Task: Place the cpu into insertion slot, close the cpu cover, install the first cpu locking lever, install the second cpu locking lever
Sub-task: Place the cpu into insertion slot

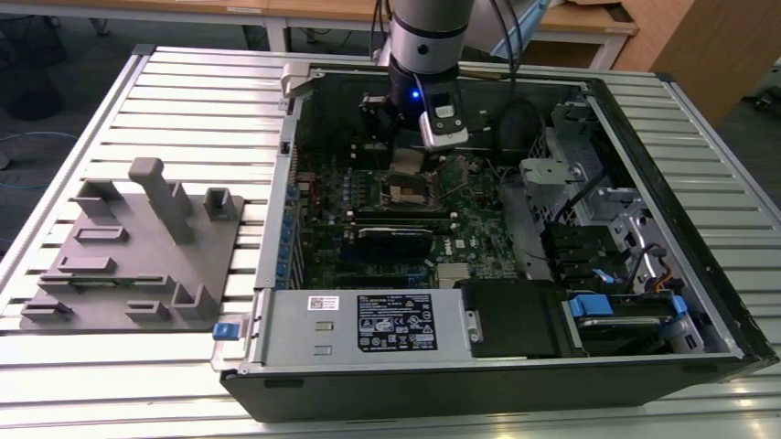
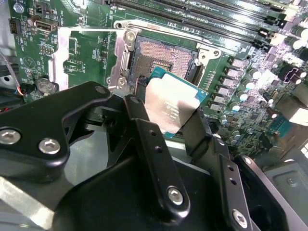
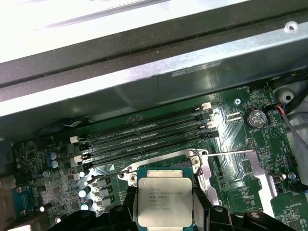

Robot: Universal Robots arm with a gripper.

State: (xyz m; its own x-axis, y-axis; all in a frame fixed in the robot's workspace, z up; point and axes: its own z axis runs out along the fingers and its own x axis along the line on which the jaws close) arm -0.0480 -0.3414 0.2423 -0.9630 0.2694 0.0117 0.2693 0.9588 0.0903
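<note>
Two black fingers [image 2: 144, 130] of the gripper [image 2: 166, 115] pinch the cpu [image 2: 171, 101] by its sides. It hangs just over the insertion slot [image 2: 161, 55], not in it yet. The cpu cover [image 2: 56, 60] lies flipped open right beside the slot.

Wooden desks [image 1: 586, 20] behind (dark floor [image 1: 159, 32]).

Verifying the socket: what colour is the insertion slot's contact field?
The insertion slot is golden-brown, best in second wrist view.
</note>
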